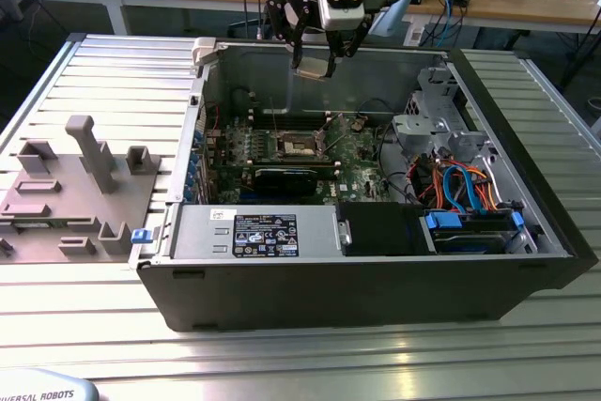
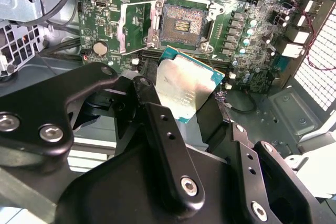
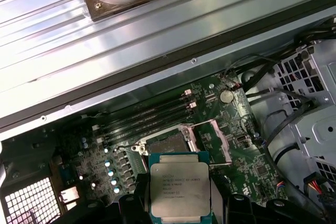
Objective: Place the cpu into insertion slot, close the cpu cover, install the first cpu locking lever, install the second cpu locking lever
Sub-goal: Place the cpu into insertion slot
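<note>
My gripper (image 1: 314, 61) hangs above the open computer case and is shut on the cpu (image 1: 313, 69), a flat square chip with a silver top. In both wrist views the cpu (image 2: 186, 85) (image 3: 180, 190) sits between the black fingers (image 2: 157, 124), held well above the green motherboard (image 1: 357, 152). Below it is the insertion slot (image 2: 184, 24) (image 3: 165, 142) (image 1: 299, 144), uncovered and with a dark centre. The cpu cover (image 2: 134, 27) (image 3: 212, 136) is flipped open beside the slot. Thin locking levers (image 1: 326, 125) stand raised near the socket.
The case holds a power supply (image 1: 268, 232) at the front, a long black card (image 1: 286, 178), a metal drive cage (image 1: 437, 105) and orange and blue cables (image 1: 460, 185) on the exterior view's right. A grey fixture (image 1: 84, 185) lies outside on the left.
</note>
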Controlling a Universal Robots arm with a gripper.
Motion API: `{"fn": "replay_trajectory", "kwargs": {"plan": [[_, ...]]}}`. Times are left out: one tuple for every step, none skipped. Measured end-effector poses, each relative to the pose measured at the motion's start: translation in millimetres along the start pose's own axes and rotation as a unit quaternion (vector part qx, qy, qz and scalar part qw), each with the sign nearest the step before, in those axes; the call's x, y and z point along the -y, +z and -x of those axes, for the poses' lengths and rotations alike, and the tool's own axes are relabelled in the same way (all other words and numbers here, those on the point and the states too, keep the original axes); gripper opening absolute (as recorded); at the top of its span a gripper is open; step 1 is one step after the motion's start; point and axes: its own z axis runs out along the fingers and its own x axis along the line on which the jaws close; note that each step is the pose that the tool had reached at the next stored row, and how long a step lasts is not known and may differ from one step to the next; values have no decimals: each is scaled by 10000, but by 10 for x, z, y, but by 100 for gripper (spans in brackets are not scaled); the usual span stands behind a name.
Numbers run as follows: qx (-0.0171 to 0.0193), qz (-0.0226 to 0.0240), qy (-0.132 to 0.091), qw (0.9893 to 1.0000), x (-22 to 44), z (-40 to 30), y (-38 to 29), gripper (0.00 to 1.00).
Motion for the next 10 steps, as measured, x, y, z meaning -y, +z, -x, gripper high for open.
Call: {"fn": "replay_trajectory", "kwargs": {"plan": [[1, 0, 5, 10000, 0, 0, 0, 55], [1, 0, 12, 10000, 0, 0, 0, 55], [2, 0, 17, 10000, 0, 0, 0, 55], [2, 0, 24, 10000, 0, 0, 0, 55], [3, 1, 30, 10000, 0, 0, 1, 55], [3, 1, 33, 10000, 0, 0, 1, 55], [3, 1, 37, 10000, 0, 0, 1, 55], [4, 1, 40, 10000, 0, 0, 1, 55], [4, 1, 44, 10000, 0, 0, 1, 55], [4, 1, 47, 10000, 0, 0, 1, 55]]}}
